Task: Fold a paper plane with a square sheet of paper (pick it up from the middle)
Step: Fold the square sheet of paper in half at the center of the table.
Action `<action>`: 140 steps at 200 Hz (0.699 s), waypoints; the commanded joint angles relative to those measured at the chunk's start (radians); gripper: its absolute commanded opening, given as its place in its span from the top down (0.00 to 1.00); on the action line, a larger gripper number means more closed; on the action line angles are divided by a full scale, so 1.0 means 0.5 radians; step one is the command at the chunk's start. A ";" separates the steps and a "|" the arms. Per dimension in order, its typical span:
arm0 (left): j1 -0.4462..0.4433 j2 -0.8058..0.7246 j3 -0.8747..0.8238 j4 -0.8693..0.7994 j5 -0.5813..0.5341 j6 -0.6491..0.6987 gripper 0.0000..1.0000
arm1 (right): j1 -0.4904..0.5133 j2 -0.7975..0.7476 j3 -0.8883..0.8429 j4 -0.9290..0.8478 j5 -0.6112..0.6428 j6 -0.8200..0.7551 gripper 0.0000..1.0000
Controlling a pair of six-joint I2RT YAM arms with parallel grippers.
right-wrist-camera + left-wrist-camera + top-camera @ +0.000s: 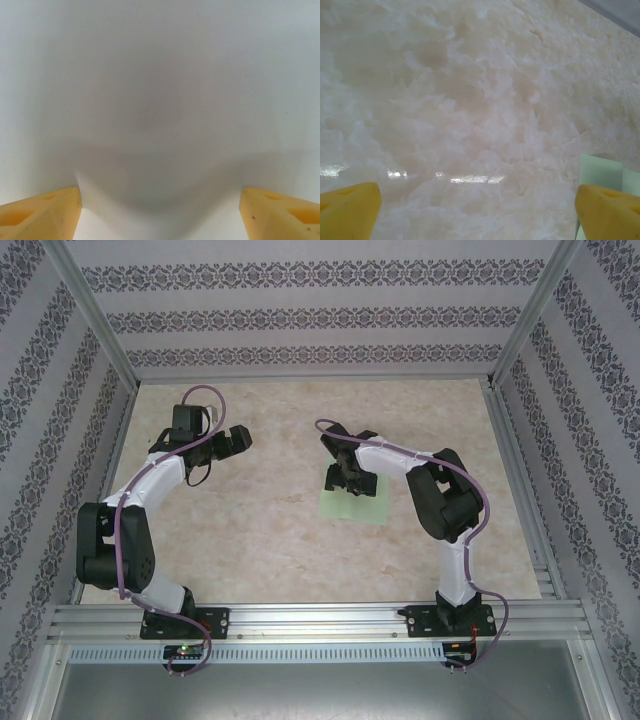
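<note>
- On the left side of the table [260, 540], the left gripper [232, 440] is held over bare, marble-patterned surface. Its jaws are spread wide apart and nothing is gripped.
- From the left wrist, the left gripper [477, 215] is seen as two yellow tips at the bottom corners. One corner of the square sheet of paper [600, 172] is caught just above the right-hand tip. The sheet is thus placed off to this arm's right, well apart from it.
- Toward the centre-right of the table, the square sheet of paper [365, 508] is laid flat, pale mint green and unfolded. Being square, it offers no long axis. Its edges are set slightly askew to the near edge of the table.
- Directly over the sheet's middle, the right gripper [348, 472] is pointed downward, so the paper lies straight below it. This arm is judged by far the nearer, and the pick from the middle falls to it.
- From the right wrist, the right gripper [160, 212] is shown with its yellow fingertips [40, 212] apart. Nothing is clamped, and the pale sheet [160, 75] is spread beneath and between them under a soft shadow. Whether the tips are touching the paper cannot be told.
- The sheet's full outline and its place on the table are given by the overhead view. The width of the gap over the paper is given by the right wrist view.
</note>
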 commanded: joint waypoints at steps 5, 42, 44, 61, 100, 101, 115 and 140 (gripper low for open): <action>0.016 0.036 0.043 -0.015 0.080 -0.028 0.00 | -0.017 0.042 -0.099 0.088 -0.143 -0.028 0.23; 0.007 0.049 -0.044 0.056 0.206 -0.112 0.00 | -0.011 -0.113 -0.184 0.453 -0.473 -0.001 0.46; 0.007 0.050 -0.049 0.062 0.217 -0.118 0.00 | -0.010 -0.123 -0.191 0.478 -0.493 0.005 0.47; -0.018 0.058 -0.099 0.112 0.288 -0.152 0.02 | -0.010 -0.201 -0.246 0.677 -0.644 0.042 0.56; -0.093 0.098 -0.194 0.247 0.388 -0.231 0.08 | -0.003 -0.363 -0.385 1.134 -0.954 0.115 0.64; -0.095 0.099 -0.195 0.249 0.392 -0.233 0.08 | -0.004 -0.365 -0.389 1.143 -0.960 0.118 0.64; -0.126 0.113 -0.220 0.308 0.415 -0.268 0.11 | -0.004 -0.396 -0.445 1.296 -1.059 0.161 0.65; -0.189 0.139 -0.230 0.361 0.426 -0.297 0.13 | -0.005 -0.442 -0.536 1.503 -1.172 0.206 0.64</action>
